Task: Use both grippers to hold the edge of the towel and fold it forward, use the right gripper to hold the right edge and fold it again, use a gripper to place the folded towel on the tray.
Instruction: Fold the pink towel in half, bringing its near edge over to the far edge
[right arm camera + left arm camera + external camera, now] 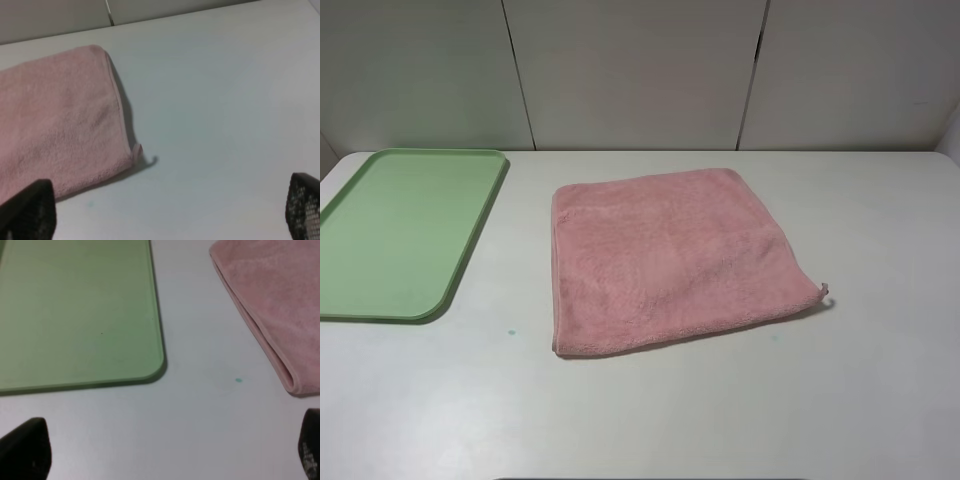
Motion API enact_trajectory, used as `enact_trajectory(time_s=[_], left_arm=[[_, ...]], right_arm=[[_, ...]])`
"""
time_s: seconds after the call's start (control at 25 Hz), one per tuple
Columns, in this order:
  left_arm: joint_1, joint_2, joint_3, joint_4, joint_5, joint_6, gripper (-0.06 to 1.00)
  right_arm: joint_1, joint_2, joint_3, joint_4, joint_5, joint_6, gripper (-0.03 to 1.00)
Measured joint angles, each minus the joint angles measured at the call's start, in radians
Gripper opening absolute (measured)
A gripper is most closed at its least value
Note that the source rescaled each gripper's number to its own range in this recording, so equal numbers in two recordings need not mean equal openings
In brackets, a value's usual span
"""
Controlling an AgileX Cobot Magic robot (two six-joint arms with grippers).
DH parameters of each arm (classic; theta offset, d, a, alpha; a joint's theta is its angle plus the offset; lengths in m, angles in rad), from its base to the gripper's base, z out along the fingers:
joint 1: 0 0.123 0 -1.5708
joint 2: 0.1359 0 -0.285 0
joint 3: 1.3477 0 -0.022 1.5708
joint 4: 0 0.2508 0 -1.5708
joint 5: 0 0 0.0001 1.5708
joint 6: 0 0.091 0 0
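Currently | towel (665,260) folded, beside tray (400,235) | left end effector (167,452) wide | right end effector (165,210) wide

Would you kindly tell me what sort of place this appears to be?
Probably a lab robot test bench, not a home: a plain white tabletop, bare pale wall panels behind it, and only a pink terry towel and a green plastic tray laid out.

One camera high up, two riding low on the wrists.
The high one looks down across the pale desk (880,400) toward the wall (640,70); the left wrist sees close-up the flat green plastic tray (75,315) and the pink terry towel (280,300), whose other side the right wrist shows.
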Motion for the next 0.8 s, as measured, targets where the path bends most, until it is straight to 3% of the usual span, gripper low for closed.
enact_trajectory(time_s=[0.8], left_arm=[[0.0,0.0,0.0,0.0,0.0,0.0,1.0]], right_arm=[[0.0,0.0,0.0,0.0,0.0,0.0,1.0]])
